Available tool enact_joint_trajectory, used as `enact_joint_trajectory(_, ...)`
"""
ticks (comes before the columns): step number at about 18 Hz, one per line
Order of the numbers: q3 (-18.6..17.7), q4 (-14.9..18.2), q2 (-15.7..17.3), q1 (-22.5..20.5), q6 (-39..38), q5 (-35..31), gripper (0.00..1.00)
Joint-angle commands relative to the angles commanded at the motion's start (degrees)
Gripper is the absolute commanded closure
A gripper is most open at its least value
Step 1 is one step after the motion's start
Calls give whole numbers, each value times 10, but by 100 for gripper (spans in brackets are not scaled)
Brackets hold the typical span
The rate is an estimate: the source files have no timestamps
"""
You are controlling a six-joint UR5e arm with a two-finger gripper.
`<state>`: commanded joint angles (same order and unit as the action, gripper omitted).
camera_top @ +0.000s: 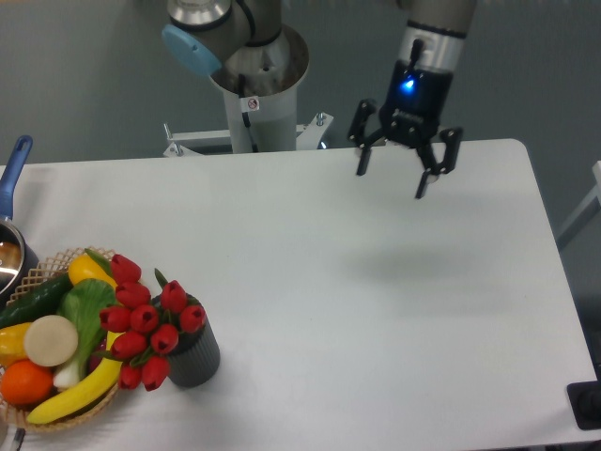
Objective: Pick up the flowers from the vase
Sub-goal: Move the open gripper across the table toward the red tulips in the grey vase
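Our jaws are standing wide open, with nothing between them. The two dark fingers are pointing down and are spread apart. We are hanging in the air above the far right part of the white bench. A small blue light is glowing on the black part just above our fingers. A soft grey shadow is lying on the bench below us.

The flowers are sitting well apart from us, at the near left corner of the bench. They are red tulip buds, all closed, bunched close together with bits of green showing between them. They are standing in the vase, which is a short dark grey cup with ribs down its side. The buds are leaning to the left, out over the rim.

Just beside the vase, on its left, a woven basket is resting at the edge of the bench. It is holding a yellow banana, an orange, a dark green cucumber and other fruit and vegetables. Some of the tulip buds are hanging over the banana.

At the left edge a pot with a blue handle is poking into view. Behind the bench the grey arm base is standing upright.
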<state>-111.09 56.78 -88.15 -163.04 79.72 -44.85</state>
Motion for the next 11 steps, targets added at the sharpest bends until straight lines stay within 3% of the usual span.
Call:
enact_joint_trajectory(6, -7, -6, -22, 42, 2, 75, 0)
enact_joint_trajectory(9, -7, -54, -49, 70, 0, 100, 0)
enact_joint_trajectory(11, -7, -69, -61, 84, -1, 103, 0)
